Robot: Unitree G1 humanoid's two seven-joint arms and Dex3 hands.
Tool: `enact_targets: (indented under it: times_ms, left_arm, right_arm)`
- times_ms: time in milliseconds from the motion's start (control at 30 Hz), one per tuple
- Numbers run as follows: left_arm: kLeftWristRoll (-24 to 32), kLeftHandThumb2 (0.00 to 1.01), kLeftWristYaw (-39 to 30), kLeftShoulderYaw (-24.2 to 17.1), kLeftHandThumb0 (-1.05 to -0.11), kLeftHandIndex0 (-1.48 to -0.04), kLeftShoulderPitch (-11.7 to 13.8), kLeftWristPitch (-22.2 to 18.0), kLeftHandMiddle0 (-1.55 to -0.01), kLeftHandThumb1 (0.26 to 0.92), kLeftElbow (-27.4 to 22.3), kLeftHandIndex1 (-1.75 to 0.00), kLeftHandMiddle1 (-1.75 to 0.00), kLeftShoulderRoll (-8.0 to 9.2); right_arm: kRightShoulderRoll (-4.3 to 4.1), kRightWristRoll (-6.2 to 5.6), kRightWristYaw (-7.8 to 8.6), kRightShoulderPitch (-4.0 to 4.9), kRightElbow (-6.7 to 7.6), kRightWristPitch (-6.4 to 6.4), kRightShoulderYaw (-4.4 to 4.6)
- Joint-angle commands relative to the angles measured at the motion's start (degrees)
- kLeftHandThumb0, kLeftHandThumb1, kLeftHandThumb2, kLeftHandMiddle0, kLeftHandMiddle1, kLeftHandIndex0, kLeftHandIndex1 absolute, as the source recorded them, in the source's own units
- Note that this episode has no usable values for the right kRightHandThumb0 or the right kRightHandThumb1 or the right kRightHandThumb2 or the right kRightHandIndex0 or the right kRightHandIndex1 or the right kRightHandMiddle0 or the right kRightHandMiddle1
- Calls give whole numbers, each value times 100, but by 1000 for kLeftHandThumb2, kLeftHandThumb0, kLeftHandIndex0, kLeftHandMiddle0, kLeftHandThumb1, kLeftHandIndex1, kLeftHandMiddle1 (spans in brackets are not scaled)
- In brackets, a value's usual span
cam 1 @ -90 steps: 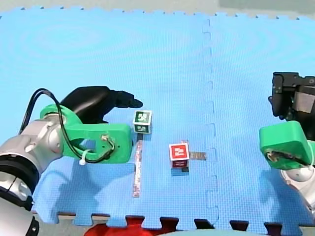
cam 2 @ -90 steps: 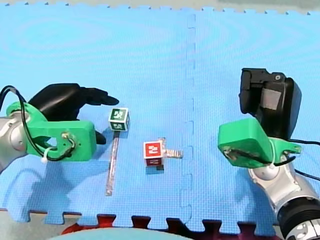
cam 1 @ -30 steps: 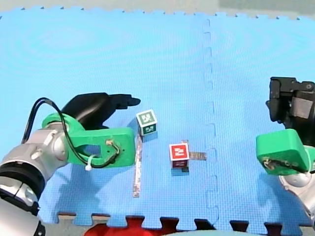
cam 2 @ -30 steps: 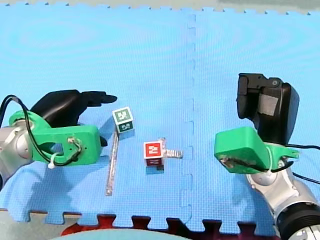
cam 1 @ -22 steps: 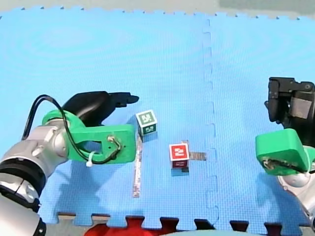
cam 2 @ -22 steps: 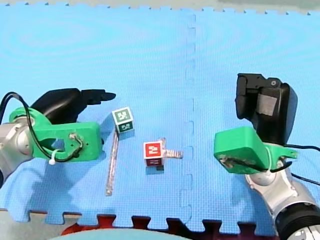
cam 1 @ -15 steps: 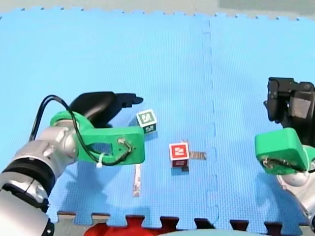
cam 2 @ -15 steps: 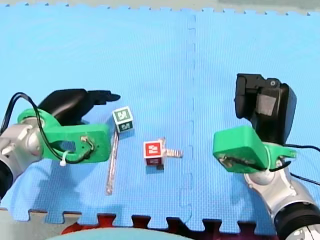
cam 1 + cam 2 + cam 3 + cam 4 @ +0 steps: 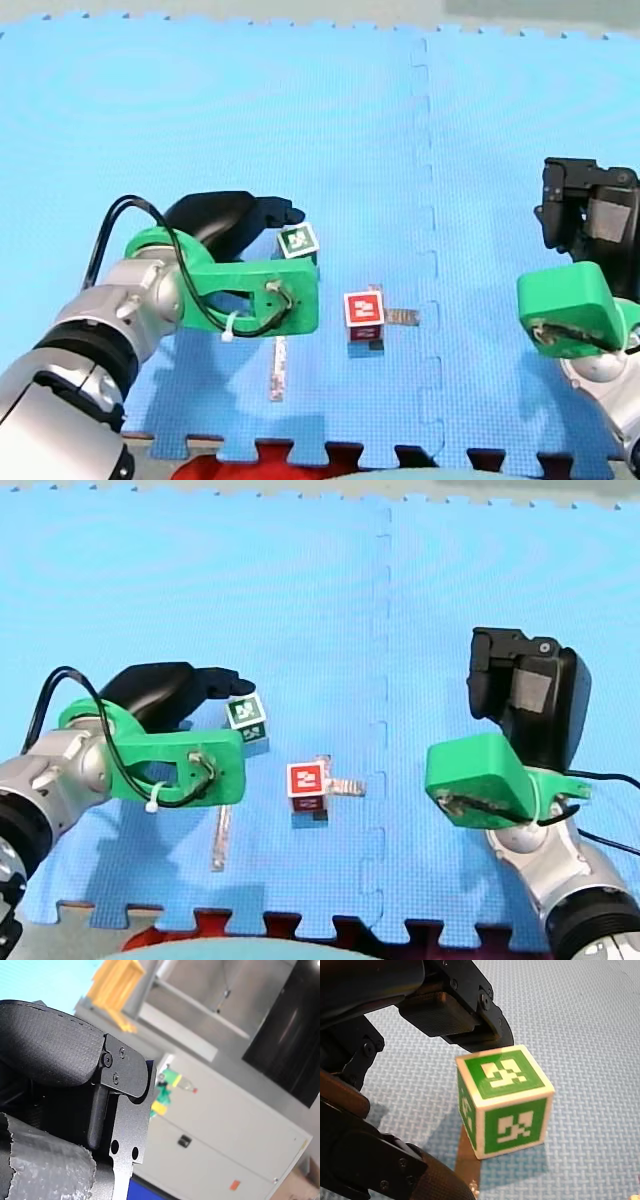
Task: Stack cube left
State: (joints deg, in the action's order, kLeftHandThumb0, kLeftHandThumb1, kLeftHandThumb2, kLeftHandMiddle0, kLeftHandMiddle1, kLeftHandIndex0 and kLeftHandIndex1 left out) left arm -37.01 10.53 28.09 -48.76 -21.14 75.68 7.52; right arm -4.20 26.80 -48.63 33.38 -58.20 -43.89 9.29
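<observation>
A green cube (image 9: 297, 240) with white markers sits on the blue foam mat (image 9: 330, 120), on the far end of a tape strip. My left hand (image 9: 262, 215) reaches in from the left. Its black fingertips (image 9: 485, 1035) are at the cube's far upper edge and its thumb (image 9: 395, 1170) is on the near side, not closed on it. A red cube (image 9: 364, 309) stands a little to the right and nearer, apart from the green one. My right hand (image 9: 590, 205) is raised at the right edge, holding nothing.
A long tape strip (image 9: 279, 370) runs from the green cube toward the mat's front edge. A short strip (image 9: 403, 317) lies beside the red cube. A jigsaw seam (image 9: 430, 230) divides the mat. Something red (image 9: 230, 468) shows past the front edge.
My left hand has moved right until its fingers reach the green cube's far upper edge. The cube turned slightly early on. The red cube and right hand have hardly moved.
</observation>
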Motion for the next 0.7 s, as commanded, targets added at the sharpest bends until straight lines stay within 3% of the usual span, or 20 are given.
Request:
enact_targets:
  times_ms: [0,667]
  left_arm:
    - [16,5,-11,-5,-639,-623,-18,37,-919,698,16,-26,-1746,-23]
    - [29,4,19,9,-653,-658,-43,80,-950,706,25,-24,-1746,-104]
  right_arm:
    - [0,-25,11,-35,42,2,-26]
    - [16,37,-54,-160,156,50,-30]
